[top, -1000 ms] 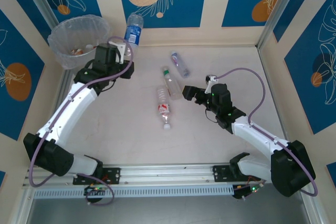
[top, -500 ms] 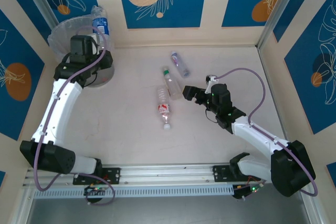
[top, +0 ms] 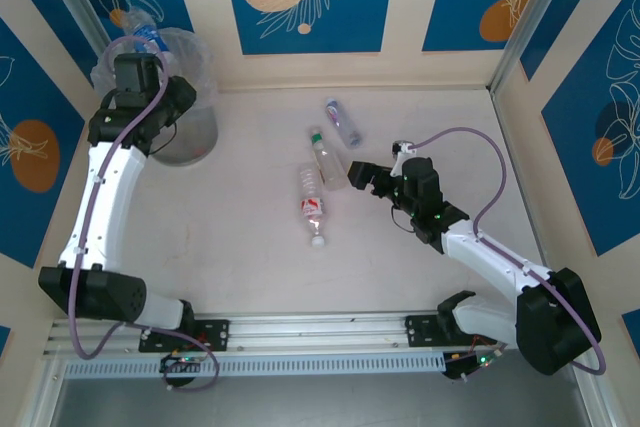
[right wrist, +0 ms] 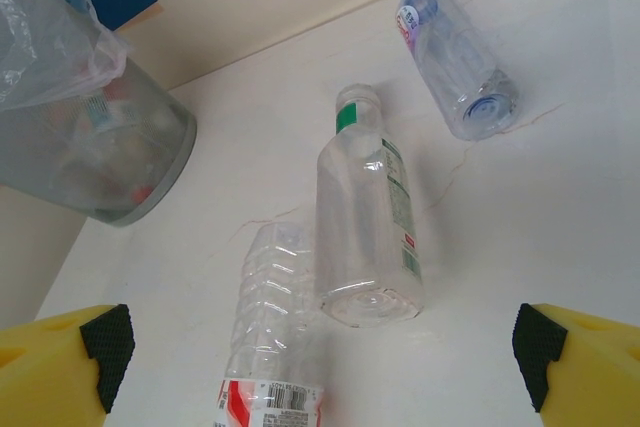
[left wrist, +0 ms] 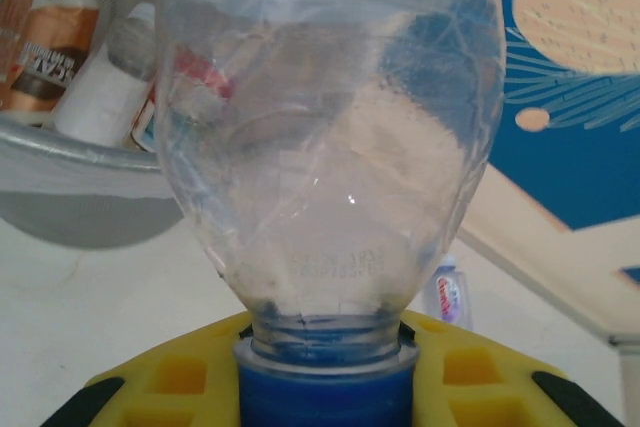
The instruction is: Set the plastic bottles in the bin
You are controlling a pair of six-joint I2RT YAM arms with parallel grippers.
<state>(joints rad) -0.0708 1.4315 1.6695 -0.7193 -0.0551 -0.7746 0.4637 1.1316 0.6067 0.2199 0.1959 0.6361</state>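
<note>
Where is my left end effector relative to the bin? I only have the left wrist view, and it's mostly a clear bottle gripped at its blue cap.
Observer: In the top view, the left end effector is at the bin's left rim. The blue-capped bottle sticks out past the bin's far-left edge.
Operator: How many bottles lie on the table?
Observer: Three, all on their sides: the purple-labelled bottle, the green-capped bottle and the red-labelled bottle.
Operator: And the right arm?
Observer: The right end effector is open, pointed at the green-capped bottle's base, holding nothing.
</note>
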